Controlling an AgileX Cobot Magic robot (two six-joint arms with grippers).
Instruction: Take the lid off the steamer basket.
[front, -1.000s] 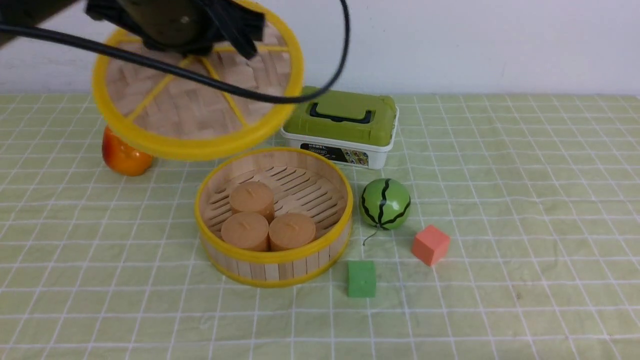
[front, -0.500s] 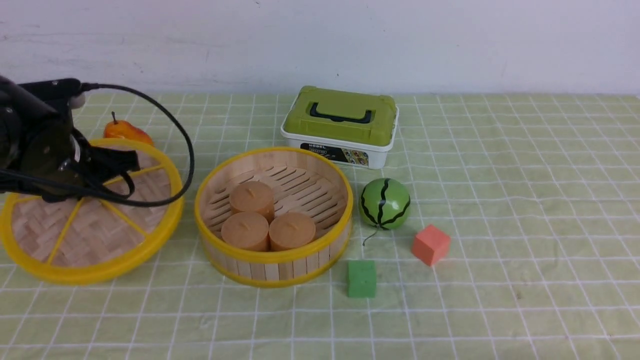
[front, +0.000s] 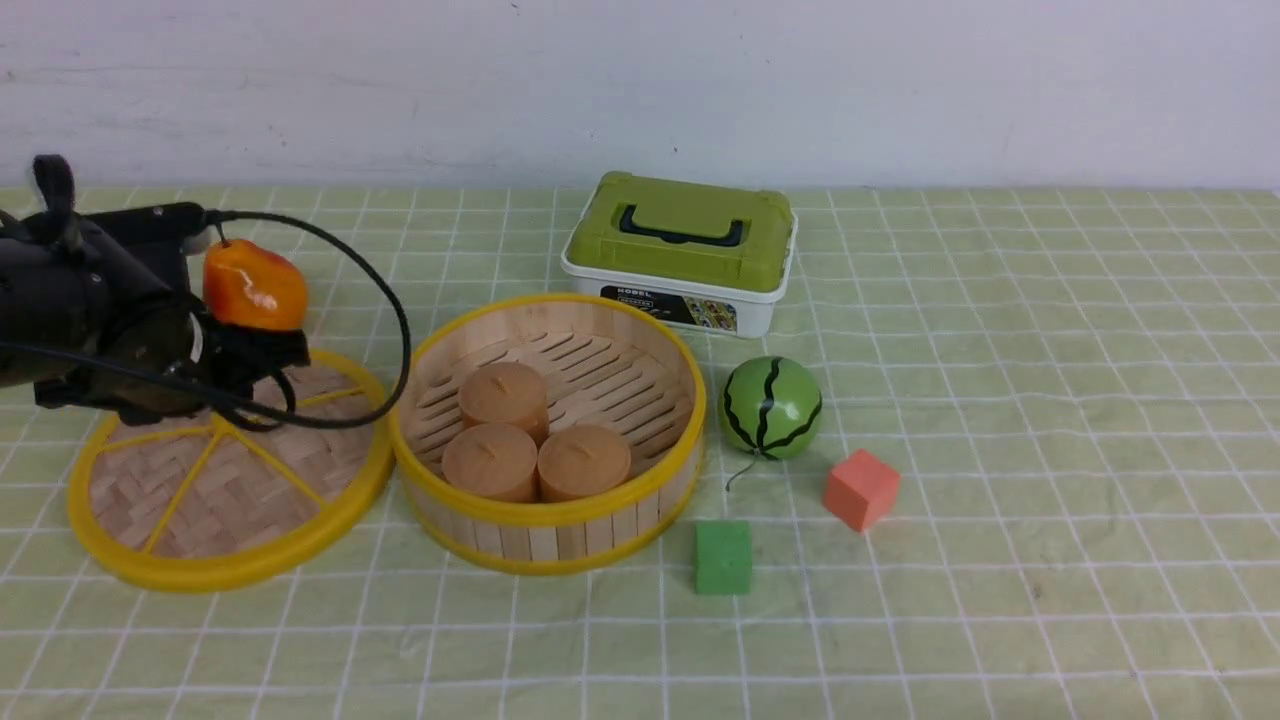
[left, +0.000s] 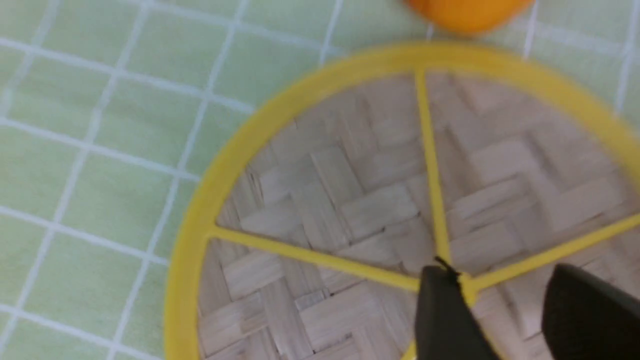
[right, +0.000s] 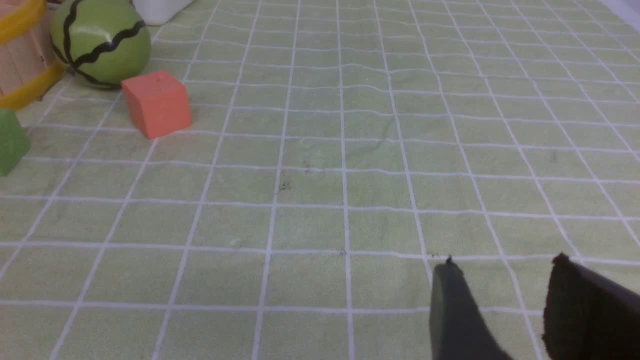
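Note:
The lid (front: 230, 500), woven pale bamboo with a yellow rim and spokes, lies flat on the cloth just left of the steamer basket (front: 550, 515). The basket stands uncovered with three brown round cakes (front: 510, 440) inside. My left gripper (front: 262, 372) hovers low over the lid's far side. In the left wrist view the gripper (left: 502, 275) is open over the lid (left: 325, 200), its jaws apart with one finger next to the hub and nothing between them. My right gripper (right: 500, 265) is open and empty over bare cloth, out of the front view. The basket's edge (right: 20, 55) shows in the right wrist view.
An orange-red toy fruit (front: 252, 285) sits just behind the lid, close to my left arm. An olive-green and white box (front: 685, 250) stands behind the basket. A watermelon ball (front: 770, 408), a red cube (front: 862, 488) and a green cube (front: 723, 557) lie right of the basket.
The lid was held high above the basket's left side, then carried left and down. It now lies on the cloth beside the basket, and my left gripper's jaws stand apart above it.

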